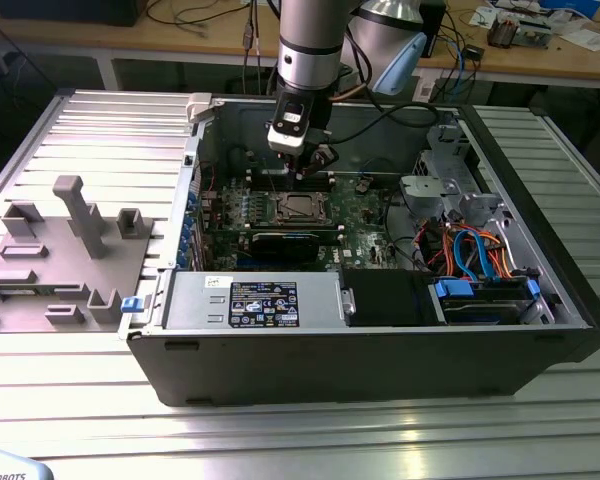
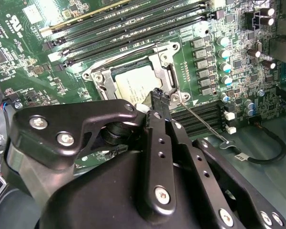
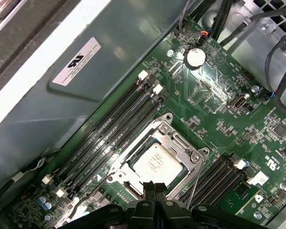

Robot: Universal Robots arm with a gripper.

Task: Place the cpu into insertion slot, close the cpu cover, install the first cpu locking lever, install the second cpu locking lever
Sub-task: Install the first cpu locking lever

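The cpu [image 3: 155, 162] lies flat in the insertion slot [image 1: 279, 207] on the green board, its silver top showing through the window of the cpu cover [image 3: 182, 143]. The cover frame [image 2: 168, 61] lies down over the chip. A thin wire locking lever [image 2: 202, 123] sticks out free from one corner of the socket, ending in a hook. My gripper [image 3: 154, 187] hangs just above the socket's edge, its black fingertips [image 2: 158, 95] pressed together beside the lever's root. Whether they touch the lever I cannot tell. In the exterior view the gripper [image 1: 298, 168] is directly over the socket.
Black memory slots [image 3: 114, 133] run along one side of the socket, with more [image 3: 219, 176] on the other. The case wall [image 3: 100, 71] rises close behind them. A power supply [image 1: 250, 300], drive cage [image 1: 450, 170] and cables [image 1: 470, 250] crowd the case. Grey fixtures [image 1: 70, 240] stand outside.
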